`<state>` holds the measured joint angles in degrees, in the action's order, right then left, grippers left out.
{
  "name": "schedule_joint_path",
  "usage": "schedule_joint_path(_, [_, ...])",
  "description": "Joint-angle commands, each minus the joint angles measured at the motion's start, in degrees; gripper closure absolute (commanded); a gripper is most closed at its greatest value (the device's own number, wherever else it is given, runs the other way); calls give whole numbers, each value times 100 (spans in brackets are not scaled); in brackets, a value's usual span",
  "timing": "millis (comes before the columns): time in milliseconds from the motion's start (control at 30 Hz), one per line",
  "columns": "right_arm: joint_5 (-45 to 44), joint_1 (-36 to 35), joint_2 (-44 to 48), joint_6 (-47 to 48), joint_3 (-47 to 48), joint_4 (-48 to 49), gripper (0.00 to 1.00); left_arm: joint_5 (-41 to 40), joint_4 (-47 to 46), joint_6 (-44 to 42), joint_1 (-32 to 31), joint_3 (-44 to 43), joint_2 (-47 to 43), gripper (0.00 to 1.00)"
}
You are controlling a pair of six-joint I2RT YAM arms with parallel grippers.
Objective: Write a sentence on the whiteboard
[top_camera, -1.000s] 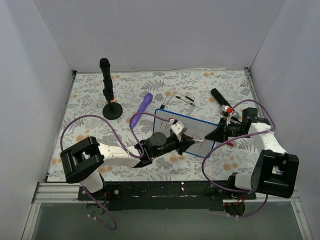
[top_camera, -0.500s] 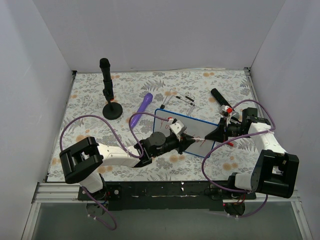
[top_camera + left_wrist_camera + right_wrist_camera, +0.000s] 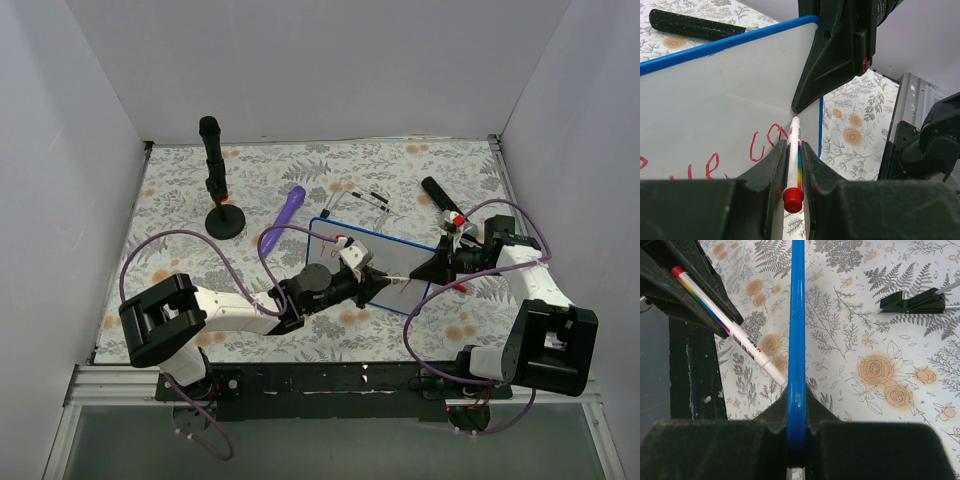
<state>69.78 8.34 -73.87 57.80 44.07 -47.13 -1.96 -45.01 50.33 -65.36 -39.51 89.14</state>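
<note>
The whiteboard (image 3: 335, 240) lies tilted on the floral table, its blue rim (image 3: 796, 340) pinched at the right edge by my right gripper (image 3: 432, 268) (image 3: 796, 400), which is shut on it. My left gripper (image 3: 378, 283) (image 3: 792, 145) is shut on a white marker (image 3: 792, 165) with a rainbow stripe and a red end cap. The marker's tip touches the board just below the right gripper's fingers (image 3: 835, 55). Red handwritten letters of the sentence (image 3: 762, 145) run left of the tip; their middle part is hidden behind my left gripper.
A black stand (image 3: 215, 185) rises at the back left, with a purple tool (image 3: 285, 215) beside the board's far left corner. Loose pens (image 3: 365, 195) and a black marker (image 3: 440, 195) lie behind the board. Purple cables loop near both arms.
The left gripper with the marker has shifted only very slightly. The right gripper and the board hold still.
</note>
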Motion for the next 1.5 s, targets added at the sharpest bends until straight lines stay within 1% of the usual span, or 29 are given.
schedule_joint_path(0, [220, -8, 4, 65, 119, -138, 99, -77, 37, -102, 24, -127, -64, 100])
schedule_joint_path(367, [220, -8, 12, 65, 119, -138, 99, 143, 37, -14, 24, -242, 129, 100])
schedule_joint_path(633, [220, -8, 13, 65, 128, -147, 99, 160, 98, 12, 24, -233, 156, 100])
schedule_joint_path(1467, [229, -8, 21, 65, 119, -138, 99, -156, 485, -163, 111, -5, -160, 100])
